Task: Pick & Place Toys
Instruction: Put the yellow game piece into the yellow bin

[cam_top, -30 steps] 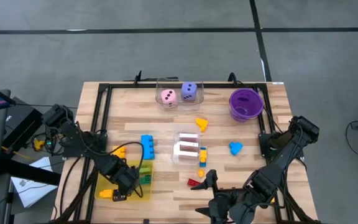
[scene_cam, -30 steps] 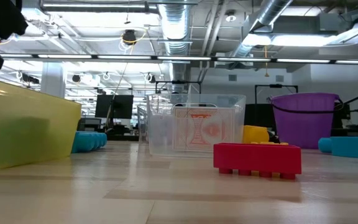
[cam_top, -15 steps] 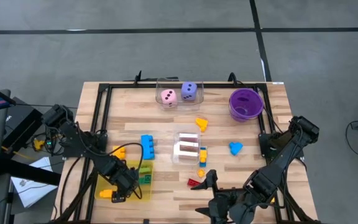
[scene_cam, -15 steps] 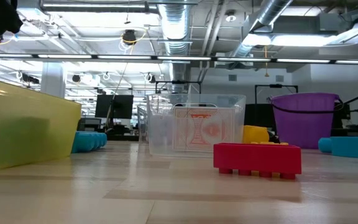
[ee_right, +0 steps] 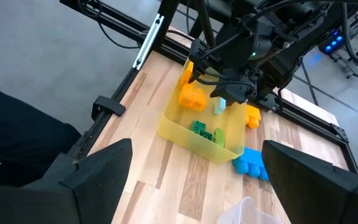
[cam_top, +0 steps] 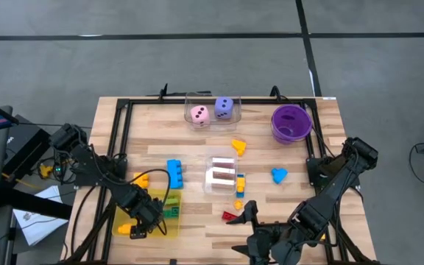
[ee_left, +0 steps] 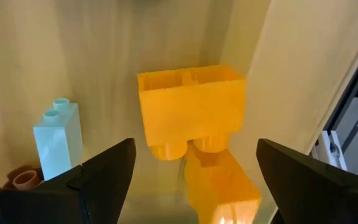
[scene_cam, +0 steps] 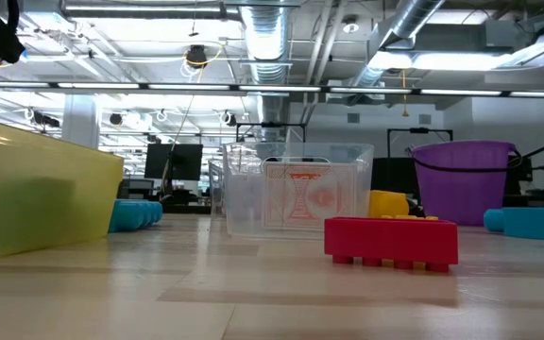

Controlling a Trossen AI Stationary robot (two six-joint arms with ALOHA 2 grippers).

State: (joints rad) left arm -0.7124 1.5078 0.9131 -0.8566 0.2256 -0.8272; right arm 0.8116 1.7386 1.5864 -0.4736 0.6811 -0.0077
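My left gripper (ee_left: pixel 191 186) is open above the yellow translucent tray (cam_top: pixel 175 224) at the near left, and it touches nothing. Below it an orange brick (ee_left: pixel 191 109) lies on the tray floor beside a light blue brick (ee_left: pixel 58 140). Green bricks (cam_top: pixel 171 206) lie at the tray's right side. My right gripper (ee_right: pixel 197 199) is open and empty at the table's near edge (cam_top: pixel 260 246). A red brick (scene_cam: pixel 391 242), a blue brick (cam_top: pixel 174 173), a yellow brick (cam_top: pixel 140 178) and other small shapes lie on the table.
A clear box with cards (cam_top: pixel 223 174) stands mid-table. Another clear box with a pink and a purple die (cam_top: pixel 212 112) stands at the far edge. A purple bowl (cam_top: pixel 291 121) stands far right. A yellow shape (cam_top: pixel 238 146) and a blue shape (cam_top: pixel 279 175) lie between them.
My left gripper has moved a little sideways above the yellow tray. In the low view its dark shape draws back toward the left edge. The toys have stayed where they were.
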